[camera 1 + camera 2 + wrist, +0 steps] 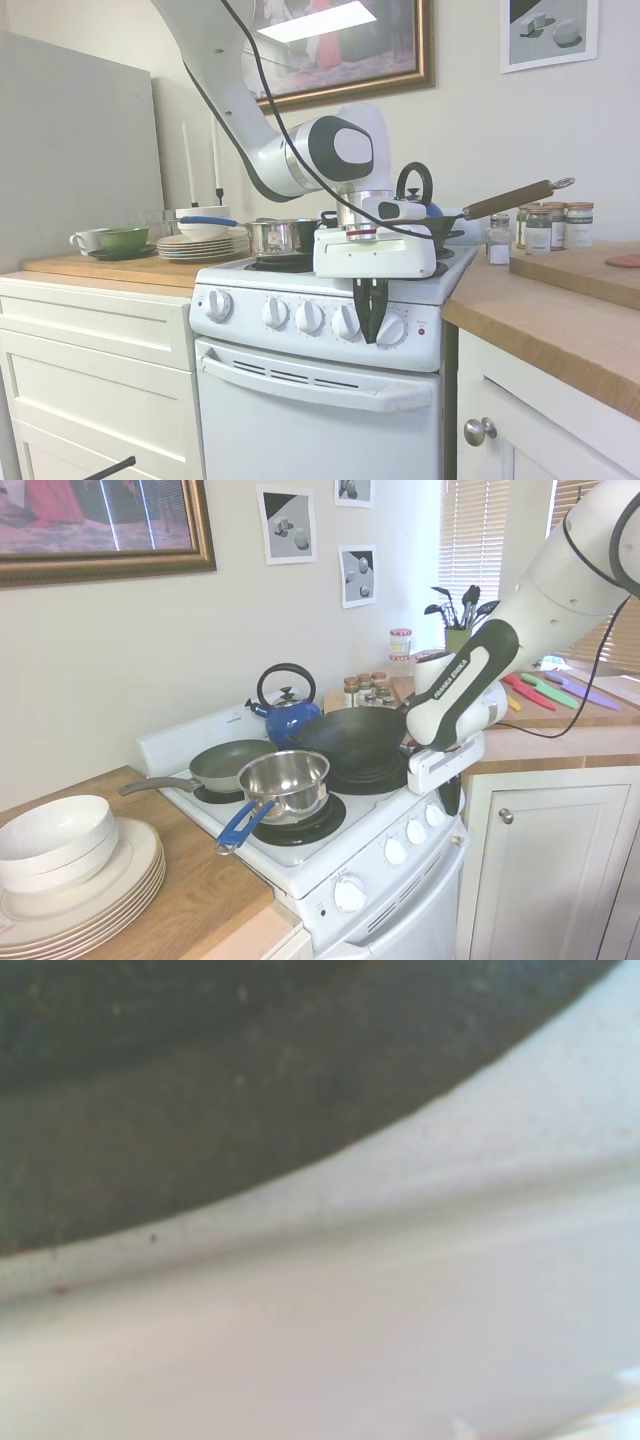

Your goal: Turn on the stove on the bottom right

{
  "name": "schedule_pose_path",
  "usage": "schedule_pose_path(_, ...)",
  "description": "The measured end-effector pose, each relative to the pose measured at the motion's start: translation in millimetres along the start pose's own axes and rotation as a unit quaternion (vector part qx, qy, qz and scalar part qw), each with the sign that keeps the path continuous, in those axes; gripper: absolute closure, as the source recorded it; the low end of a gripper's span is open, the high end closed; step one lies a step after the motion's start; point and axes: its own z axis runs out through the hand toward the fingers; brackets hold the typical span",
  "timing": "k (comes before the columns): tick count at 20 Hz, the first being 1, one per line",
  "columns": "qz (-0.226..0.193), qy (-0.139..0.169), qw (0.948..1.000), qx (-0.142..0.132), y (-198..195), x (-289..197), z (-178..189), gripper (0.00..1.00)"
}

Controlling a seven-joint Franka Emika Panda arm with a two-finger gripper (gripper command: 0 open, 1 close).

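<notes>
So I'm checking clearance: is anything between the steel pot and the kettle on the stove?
No. In the second exterior view the black wok sits to the right of the pot and the kettle.

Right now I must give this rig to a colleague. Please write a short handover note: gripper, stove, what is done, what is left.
Gripper: pointing down at the front of the stove, fingers close together in front of the control panel, between the fourth knob and the knob nearest the red light. Whether it grips a knob, I cannot tell.
Done: arm brought to the knob row.
Left: turn the knob, check that the burner is on, withdraw.
</notes>
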Motion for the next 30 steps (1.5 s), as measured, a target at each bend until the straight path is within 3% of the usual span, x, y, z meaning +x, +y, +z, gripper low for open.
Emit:
schedule_pose_path(20,0.005,0.008,0.9998,-0.018,-6.2,-5.7,12.9,1.0)
schedule_pose_path(30,-0.005,0.019,0.9997,-0.013,-7.8,-11.4,13.2,1.0)
